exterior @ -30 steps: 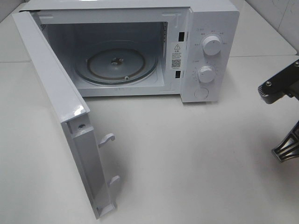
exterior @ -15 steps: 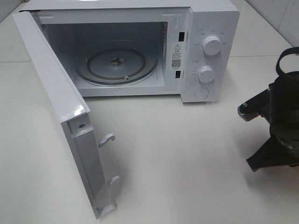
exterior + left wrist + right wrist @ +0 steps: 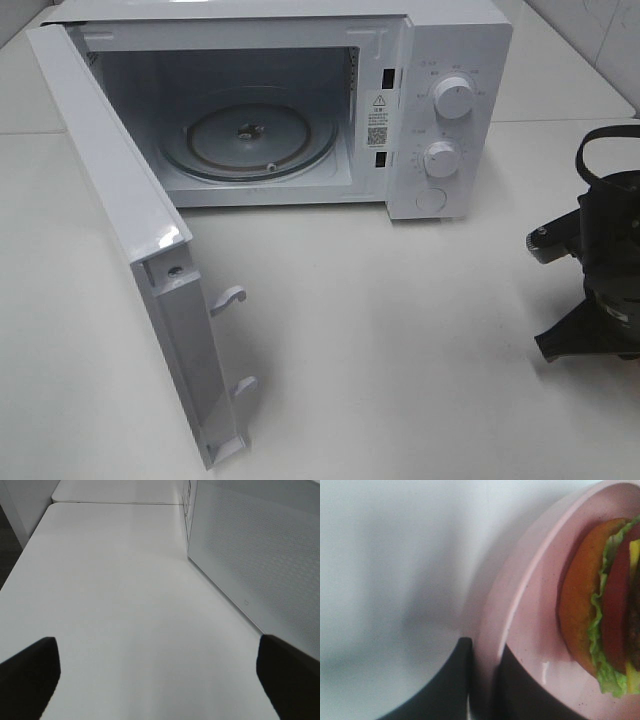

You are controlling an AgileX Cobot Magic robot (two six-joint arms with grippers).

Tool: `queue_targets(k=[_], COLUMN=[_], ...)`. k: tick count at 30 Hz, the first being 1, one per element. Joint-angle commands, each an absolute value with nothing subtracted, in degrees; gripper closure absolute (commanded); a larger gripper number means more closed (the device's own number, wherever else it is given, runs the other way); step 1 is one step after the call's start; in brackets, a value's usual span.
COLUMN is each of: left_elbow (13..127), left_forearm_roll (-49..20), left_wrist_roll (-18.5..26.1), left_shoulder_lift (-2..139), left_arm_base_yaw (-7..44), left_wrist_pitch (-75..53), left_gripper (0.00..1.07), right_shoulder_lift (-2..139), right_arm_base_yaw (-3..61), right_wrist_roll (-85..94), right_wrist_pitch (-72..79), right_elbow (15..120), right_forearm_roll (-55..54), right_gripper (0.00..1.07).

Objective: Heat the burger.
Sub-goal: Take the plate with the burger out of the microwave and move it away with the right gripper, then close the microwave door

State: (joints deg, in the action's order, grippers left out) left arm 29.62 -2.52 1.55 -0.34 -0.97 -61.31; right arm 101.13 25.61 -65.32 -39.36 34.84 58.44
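The burger [image 3: 605, 605] shows only in the right wrist view, with a golden-brown bun, green lettuce and red tomato, standing on a round pink plate [image 3: 530, 590]. My right gripper [image 3: 482, 680] has one finger on each side of the plate's rim and is shut on it. In the exterior high view the right gripper [image 3: 590, 290] is at the table's right edge, and the burger and plate are out of view there. My left gripper [image 3: 160, 680] is open and empty over bare table beside the microwave door [image 3: 260, 555].
A white microwave [image 3: 450, 110] stands at the back, its door [image 3: 120, 220] swung wide open to the left, with a glass turntable [image 3: 250, 140] inside. Two latch hooks [image 3: 230, 297] stick out of the door's edge. The table is white.
The right arm has swung further into the exterior high view from the right edge, then shifted slightly back to the right. The microwave and its door have not moved.
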Motion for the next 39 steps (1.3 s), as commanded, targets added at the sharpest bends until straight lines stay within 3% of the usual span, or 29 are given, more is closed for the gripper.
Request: queue_targets(k=[1,10,11,12,13,18,23,28,30,31,33,39], left_elbow=[29.6,29.6,29.6,29.6,29.6,29.6,29.6,29.6,29.6,29.6,29.6,29.6], left_forearm_roll=[-2.6,-2.6,-2.6,-2.6,-2.6,-2.6,-2.6,-2.6,-2.6,-2.6,-2.6,-2.6], left_wrist_roll=[1.3,1.3,1.3,1.3,1.3,1.3,1.3,1.3,1.3,1.3,1.3,1.3], left_shoulder_lift=[0.0,0.0,0.0,0.0,0.0,0.0,0.0,0.0,0.0,0.0,0.0,0.0], left_arm_base_yaw=[-1.1,-1.1,-1.1,-1.1,-1.1,-1.1,-1.1,-1.1,-1.1,-1.1,-1.1,-1.1], left_wrist_pitch=[-61.3,-61.3,-61.3,-61.3,-61.3,-61.3,-61.3,-61.3,-61.3,-61.3,-61.3,-61.3], left_gripper=[0.06,0.06,0.06,0.06,0.06,0.06,0.06,0.06,0.06,0.06,0.06,0.06], right_shoulder_lift=[101.4,102.3,102.0,102.0,101.4,98.0,92.8,84.0,79.1,79.1,75.3,71.3], right_arm_base_yaw=[24.4,23.3,23.4,23.4,23.4,23.4,23.4,23.4,23.4,23.4,23.4,23.4], right_wrist_roll=[-65.9,-65.7,-64.7,-64.7,-63.1,-59.2,-53.7,-41.6,-32.8,-32.8,-23.5,-15.1], right_wrist_pitch=[-41.9,-41.1,-41.1,-41.1,-41.0,-40.6,-39.2,-35.5,-33.6,-33.6,-34.2,-39.1], right_elbow=[35.1,35.1,35.1,35.1,35.1,35.1,35.1,35.1,35.1,35.1,35.1,35.1], right_forearm_roll=[61.1,60.0,58.6,58.6,57.1,52.8,48.9,39.6,33.6,33.6,28.4,19.4], right_gripper=[1.03,0.91,0.84,0.84,0.75,0.6,0.59,0.51,0.38,0.38,0.24,0.2])
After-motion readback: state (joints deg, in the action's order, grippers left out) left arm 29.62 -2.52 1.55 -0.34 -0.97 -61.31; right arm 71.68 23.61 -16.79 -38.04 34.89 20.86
